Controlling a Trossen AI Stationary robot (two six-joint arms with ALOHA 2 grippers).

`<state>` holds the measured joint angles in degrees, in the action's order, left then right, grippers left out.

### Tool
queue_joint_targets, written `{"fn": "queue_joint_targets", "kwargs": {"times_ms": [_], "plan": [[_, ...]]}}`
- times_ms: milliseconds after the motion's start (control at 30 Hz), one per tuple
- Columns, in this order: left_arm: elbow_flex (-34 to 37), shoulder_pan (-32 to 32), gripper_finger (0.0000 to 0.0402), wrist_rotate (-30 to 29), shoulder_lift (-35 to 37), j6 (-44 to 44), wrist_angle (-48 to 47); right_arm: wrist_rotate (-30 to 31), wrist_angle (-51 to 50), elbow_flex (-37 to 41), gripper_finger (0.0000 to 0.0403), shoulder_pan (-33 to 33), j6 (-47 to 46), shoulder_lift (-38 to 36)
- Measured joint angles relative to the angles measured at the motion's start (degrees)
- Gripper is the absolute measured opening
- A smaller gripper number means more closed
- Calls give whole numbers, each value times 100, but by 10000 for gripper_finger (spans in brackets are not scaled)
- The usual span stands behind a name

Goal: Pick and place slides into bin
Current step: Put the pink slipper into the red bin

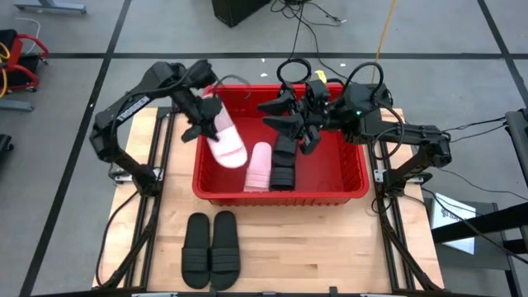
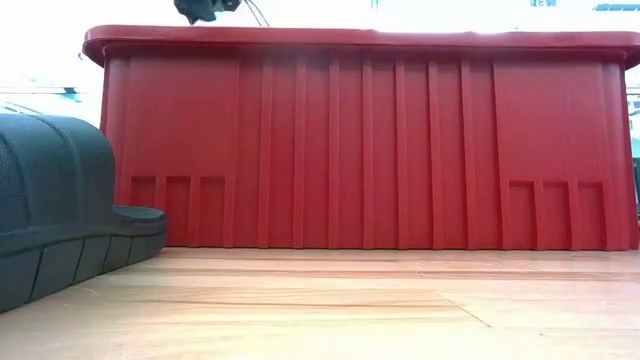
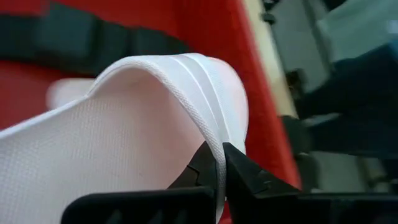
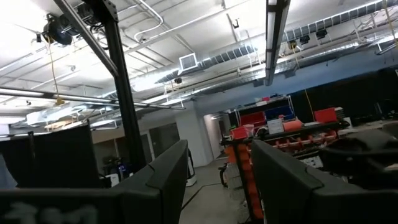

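Over the left side of the red bin (image 1: 280, 195) the left gripper (image 1: 204, 115) holds a white slide (image 1: 224, 140), fingers (image 3: 245, 174) pinched tight on the strap edge, slide hanging tilted above the bin's inside w/ its toe end pointing down toward the floor of it. A 2nd pale slide (image 1: 259, 166) lies flat in the bin, just beside a black slide (image 1: 284, 163) also lying inside. Right gripper (image 1: 282, 114) sits raised over the bin's back half, fingers spread apart w/ nothing between them, its wrist cam looking up at the room. Two black slides (image 1: 210, 248) lie side by side, touching, on the wood table (image 1: 330, 247) in front of the bin, near its left front corner
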<state>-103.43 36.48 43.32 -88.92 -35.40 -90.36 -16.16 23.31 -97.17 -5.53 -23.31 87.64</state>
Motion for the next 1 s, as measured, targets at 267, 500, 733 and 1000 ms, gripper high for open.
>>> {"fn": "queue_joint_targets", "kwargs": {"times_ms": [267,500,733,1000], "plan": [[-2583,338,4,-385,-1169,-65,45,138,-1,0,167,-89,0,0],[-2949,650,3,-917,-1350,-34,347,135,-5,0,167,-85,17,0],[-2929,657,3,-1489,-1853,-447,39,126,-137,0,167,-131,82,2],[-2940,260,4,-1291,-2319,-605,35,96,-354,0,167,-112,149,4]]}}
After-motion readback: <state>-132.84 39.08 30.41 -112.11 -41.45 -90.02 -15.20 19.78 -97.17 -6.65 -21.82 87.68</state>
